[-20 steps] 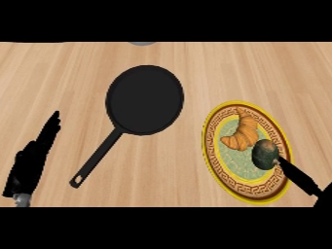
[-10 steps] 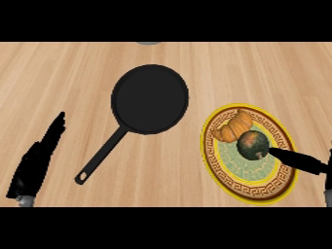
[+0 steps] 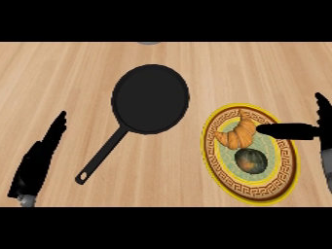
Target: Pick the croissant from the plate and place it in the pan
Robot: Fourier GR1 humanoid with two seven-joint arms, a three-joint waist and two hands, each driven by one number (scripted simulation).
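A golden croissant (image 3: 238,134) lies on the upper part of a yellow-rimmed patterned plate (image 3: 221,180), with a dark round fruit (image 3: 250,160) just below it. A black frying pan (image 3: 151,98) sits left of the plate, its handle pointing down-left. My right hand (image 3: 329,122) is at the plate's right edge, open, its thumb (image 3: 286,129) stretched left with the tip right beside the croissant's right end. My left hand (image 3: 39,158) rests open at the lower left, fingers straight, apart from the pan's handle.
The wooden counter (image 3: 67,73) fills the view. A small grey object (image 3: 150,43) peeks in at the top edge above the pan.
My right hand has risen and moved toward the croissant, its thumb now over the plate's upper right instead of by the dark fruit. The left hand has barely moved.
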